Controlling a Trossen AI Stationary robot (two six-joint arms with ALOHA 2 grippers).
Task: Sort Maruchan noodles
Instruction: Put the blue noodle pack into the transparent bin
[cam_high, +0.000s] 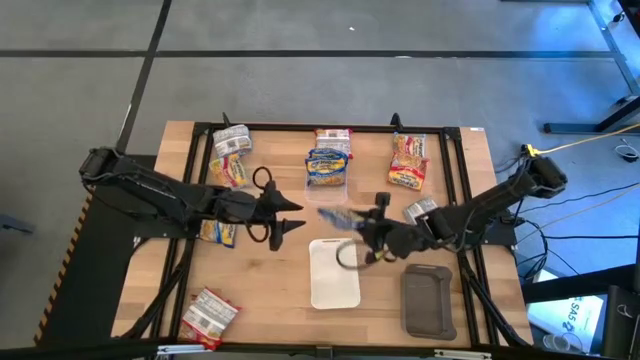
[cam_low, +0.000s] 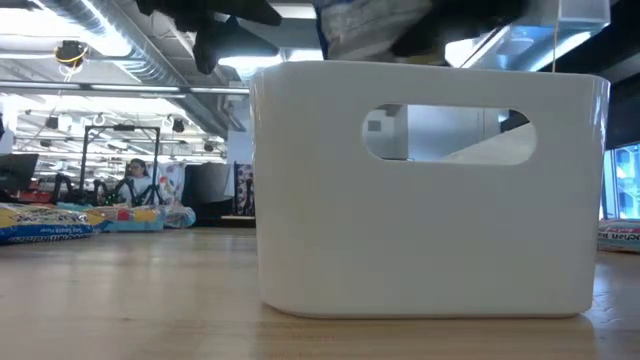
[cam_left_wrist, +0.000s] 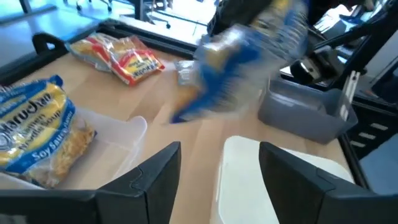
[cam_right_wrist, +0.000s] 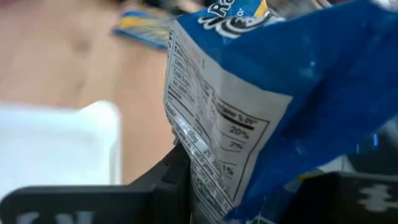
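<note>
My right gripper (cam_high: 358, 228) is shut on a blue Maruchan packet (cam_high: 338, 217), which hangs in the air just beyond the far end of the white tray (cam_high: 334, 285). The packet's printed back (cam_right_wrist: 249, 106) fills the right wrist view. My left gripper (cam_high: 298, 214) stands open a short way left of the packet, with nothing between its fingers (cam_left_wrist: 155, 177). From there the packet (cam_left_wrist: 242, 56) shows blurred ahead. The dark grey tray (cam_high: 428, 298) lies on the table right of the white one. My right gripper pinches one end of the blue packet (cam_right_wrist: 208, 177) between its two fingers. They come from the table's right, slanting slightly down. The packet sticks out past the fingers toward the table's left, lifted clear of the table and the white tray.
Other packets lie around: two at the far left (cam_high: 230, 155), one under my left arm (cam_high: 218, 233), one at the near left corner (cam_high: 208, 315), red ones at the far right (cam_high: 408, 160) and a small one (cam_high: 420, 210). A clear bin (cam_left_wrist: 118, 134) holds blue-yellow packets (cam_high: 328, 165).
</note>
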